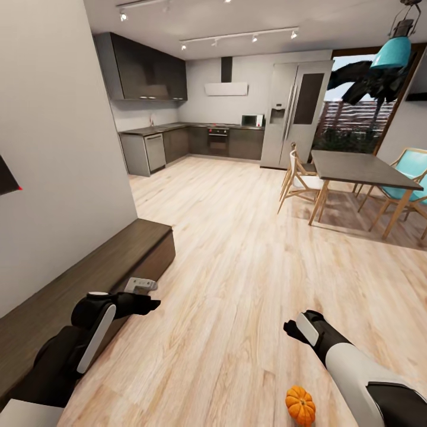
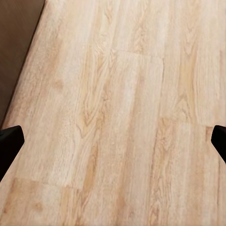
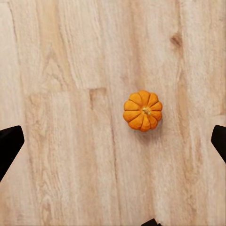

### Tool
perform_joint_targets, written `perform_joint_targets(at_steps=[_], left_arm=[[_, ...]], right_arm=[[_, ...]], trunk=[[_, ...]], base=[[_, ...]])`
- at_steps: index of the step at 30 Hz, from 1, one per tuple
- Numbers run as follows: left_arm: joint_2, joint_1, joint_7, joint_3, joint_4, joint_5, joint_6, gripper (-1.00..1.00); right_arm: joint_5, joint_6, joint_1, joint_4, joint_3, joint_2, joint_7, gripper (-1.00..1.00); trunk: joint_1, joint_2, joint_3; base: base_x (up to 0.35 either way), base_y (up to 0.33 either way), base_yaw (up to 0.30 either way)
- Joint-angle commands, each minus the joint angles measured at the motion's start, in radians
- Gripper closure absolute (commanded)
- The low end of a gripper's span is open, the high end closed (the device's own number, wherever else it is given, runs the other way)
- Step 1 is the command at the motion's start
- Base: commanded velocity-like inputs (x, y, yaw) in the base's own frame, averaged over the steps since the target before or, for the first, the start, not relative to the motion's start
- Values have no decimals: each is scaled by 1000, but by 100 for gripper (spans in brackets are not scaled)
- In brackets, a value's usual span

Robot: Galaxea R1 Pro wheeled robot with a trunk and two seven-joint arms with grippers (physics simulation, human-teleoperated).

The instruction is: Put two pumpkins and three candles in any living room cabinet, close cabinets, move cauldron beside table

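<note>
Ribbed bright-orange pumpkin (image 3: 142,110): on the floor at your 5 o'clock, uncollected; right tool (image 3: 113,141) spread, empty; left tool (image 2: 113,141) likewise.

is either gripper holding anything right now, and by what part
Nothing is held. The right gripper hangs open above the pumpkin lying on the floor, and the left gripper is open over bare boards.

Left hand (image 2: 113,141) spread wide, right hand (image 3: 113,141) spread wide, both empty
</note>
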Motion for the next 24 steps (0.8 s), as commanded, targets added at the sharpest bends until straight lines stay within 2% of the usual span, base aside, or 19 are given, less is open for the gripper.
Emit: perform_joint_targets(at_steps=[1,24], left_arm=[[1,-1,0,-1,0,2,4,-100],[1,-1,0,-1,-1,2,2,-100]], right_arm=[[-4,4,0,-2,-3,0,-7,-100],[-4,2,0,12,-7,1,-19,-100]], trunk=[[4,-8,-4],[92,-169,-76]], base=[[0,0,0],[0,0,0]])
